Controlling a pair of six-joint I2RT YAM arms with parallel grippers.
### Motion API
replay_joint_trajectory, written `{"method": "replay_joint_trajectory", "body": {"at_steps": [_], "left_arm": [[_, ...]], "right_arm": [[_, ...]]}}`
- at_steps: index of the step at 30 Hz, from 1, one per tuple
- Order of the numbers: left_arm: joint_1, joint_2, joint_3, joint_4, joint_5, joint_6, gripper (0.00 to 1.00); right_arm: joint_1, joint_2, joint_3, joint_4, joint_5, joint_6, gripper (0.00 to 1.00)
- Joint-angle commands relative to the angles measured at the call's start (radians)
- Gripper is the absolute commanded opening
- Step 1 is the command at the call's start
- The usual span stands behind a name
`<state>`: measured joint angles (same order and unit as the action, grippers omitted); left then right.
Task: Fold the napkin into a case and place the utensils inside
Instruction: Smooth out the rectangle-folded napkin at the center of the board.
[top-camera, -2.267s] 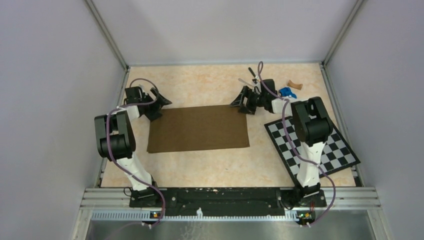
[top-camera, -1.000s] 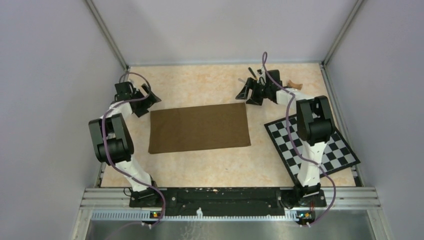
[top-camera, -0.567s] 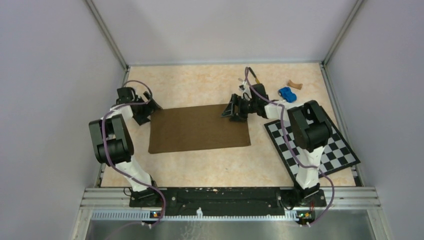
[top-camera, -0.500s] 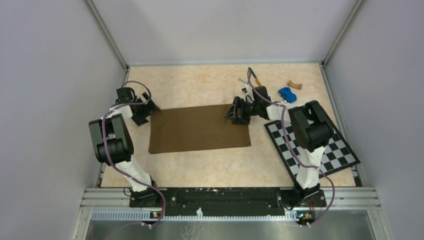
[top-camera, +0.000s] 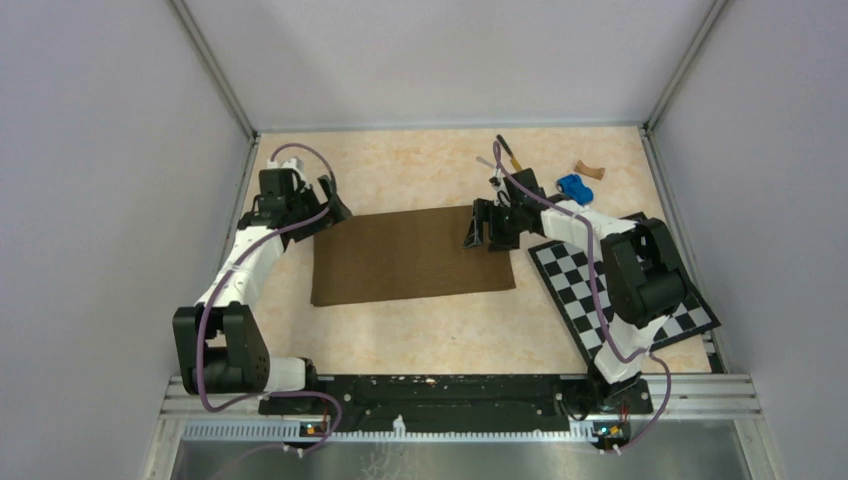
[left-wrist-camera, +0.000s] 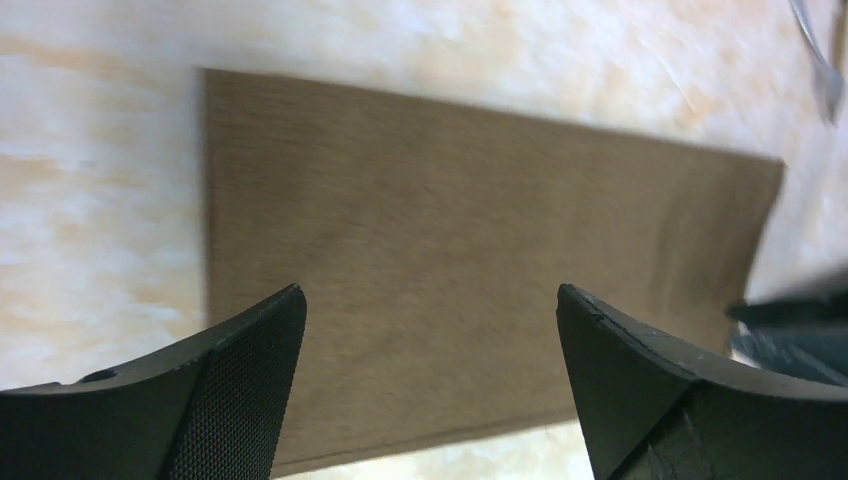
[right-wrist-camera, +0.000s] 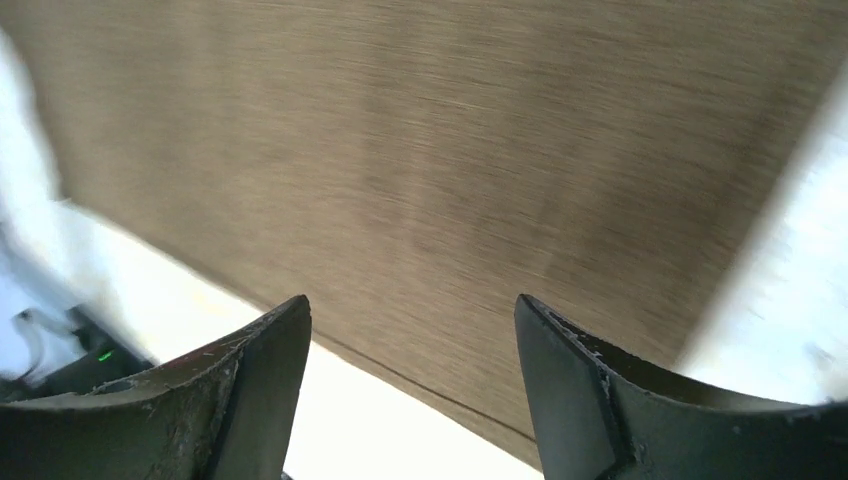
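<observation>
Top view: napkin (top-camera: 410, 255) flat on table (top-camera: 400, 335); left gripper (top-camera: 335, 208) spread wide at its far-left corner, right gripper (top-camera: 478, 235) spread wide over far-right corner, both empty.

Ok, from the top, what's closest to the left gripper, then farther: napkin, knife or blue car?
1. The napkin, right beside the left gripper.
2. The knife, at the back right.
3. The blue car, further right still.

The napkin (top-camera: 410, 255) is dark brown, toy car (top-camera: 573, 186) blue, board (top-camera: 565, 280) checkered (black-and-white).
</observation>
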<state>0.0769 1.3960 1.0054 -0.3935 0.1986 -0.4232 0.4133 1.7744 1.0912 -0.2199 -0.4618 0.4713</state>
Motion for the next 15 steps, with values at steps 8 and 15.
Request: {"method": "replay_joint_trajectory", "body": {"at_steps": [8, 15], "left_arm": [[-0.2, -0.123, -0.09, -0.003, 0.177, 0.032, 0.99], [-0.209, -0.217, -0.13, -0.018, 0.22, 0.048, 0.99]], "right_arm": [[0.014, 0.11, 0.324, -0.541, 0.44, -0.067, 0.67], [0.044, 0.194, 0.403, -0.582, 0.458, -0.103, 0.65]]}}
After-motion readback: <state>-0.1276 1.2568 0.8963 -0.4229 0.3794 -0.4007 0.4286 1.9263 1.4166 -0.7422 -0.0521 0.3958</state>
